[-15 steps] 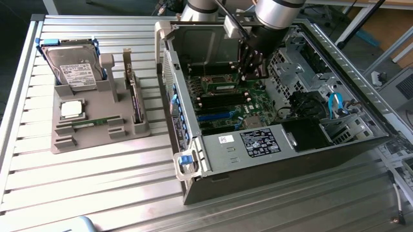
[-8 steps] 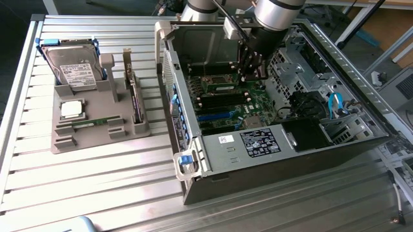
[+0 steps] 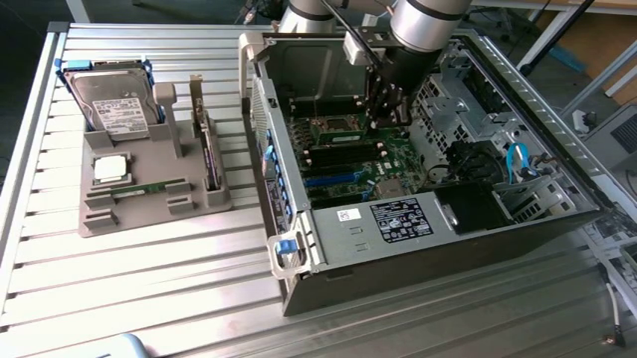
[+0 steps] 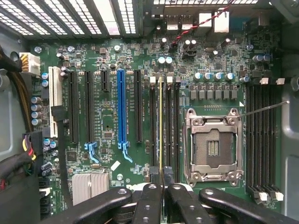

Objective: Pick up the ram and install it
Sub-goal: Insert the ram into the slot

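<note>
**Exterior view:** your black two-finger gripper (image 3: 388, 123) hung inside the open black computer case (image 3: 418, 224), low over the green motherboard (image 3: 398, 160). It was clamped on the thin green ram stick (image 3: 344, 136) just above the board.

**Wrist view:** the gripper (image 4: 160, 186) pinched the ram (image 4: 160, 126) edge-on, lined up over the motherboard's (image 4: 107, 116) black memory slots (image 4: 176, 126). Whether it touched them could not be told. The stick looked light, stiff and brittle. You would likely do best holding its bare long edge, clear of chips and contacts.
</note>
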`<state>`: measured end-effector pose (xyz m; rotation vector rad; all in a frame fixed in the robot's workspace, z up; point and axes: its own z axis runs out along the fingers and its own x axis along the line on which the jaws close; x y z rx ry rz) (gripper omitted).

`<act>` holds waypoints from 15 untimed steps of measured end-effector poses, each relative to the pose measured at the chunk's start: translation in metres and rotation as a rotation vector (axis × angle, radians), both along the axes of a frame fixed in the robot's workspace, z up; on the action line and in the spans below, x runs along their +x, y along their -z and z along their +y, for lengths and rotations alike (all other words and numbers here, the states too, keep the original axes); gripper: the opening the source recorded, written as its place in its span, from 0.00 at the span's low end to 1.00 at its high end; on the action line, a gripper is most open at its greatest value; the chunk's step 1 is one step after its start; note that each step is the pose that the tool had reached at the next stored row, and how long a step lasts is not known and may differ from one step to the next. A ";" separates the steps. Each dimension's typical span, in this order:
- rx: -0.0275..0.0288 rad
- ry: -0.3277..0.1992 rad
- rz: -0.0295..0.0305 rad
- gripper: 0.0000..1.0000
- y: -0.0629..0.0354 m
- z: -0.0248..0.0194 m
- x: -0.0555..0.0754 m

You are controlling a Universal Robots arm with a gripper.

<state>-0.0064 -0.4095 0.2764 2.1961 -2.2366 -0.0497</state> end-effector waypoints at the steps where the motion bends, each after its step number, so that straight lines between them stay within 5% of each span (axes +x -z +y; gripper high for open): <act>1: 0.0000 0.000 0.0000 0.12 0.0011 0.0000 0.000; 15: 0.0000 0.000 0.0000 0.12 0.0139 0.0000 0.000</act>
